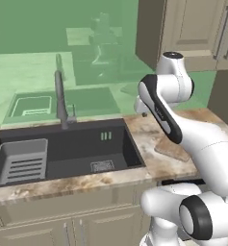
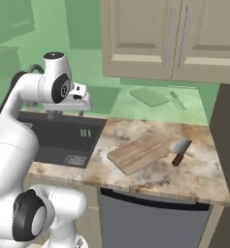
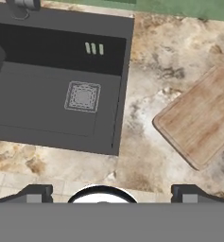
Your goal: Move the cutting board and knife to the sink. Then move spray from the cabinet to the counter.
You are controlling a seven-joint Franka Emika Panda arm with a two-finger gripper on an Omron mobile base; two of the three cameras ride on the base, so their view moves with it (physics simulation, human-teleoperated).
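The cutting board (image 2: 137, 153) lies flat and at an angle on the counter (image 2: 160, 180), right of the sink (image 2: 63, 138). The knife (image 2: 180, 149) rests just right of the board, handle toward the front edge. My gripper (image 2: 80, 108) hangs open and empty above the counter strip between the sink and the board, touching neither. In the hand view the fingertips (image 3: 36, 192) stand wide apart, with the sink (image 3: 42, 111) and its drain to the left and the cutting board (image 3: 201, 118) to the right. The cabinet (image 2: 170, 38) doors are shut, so the spray is hidden.
A tall grey faucet (image 1: 61, 98) rises behind the sink (image 1: 72, 149), and a ribbed rack (image 1: 23, 161) fills the basin's left end. A dark panel (image 2: 229, 145) bounds the counter on the right. A grey appliance front (image 2: 145, 220) sits below the board.
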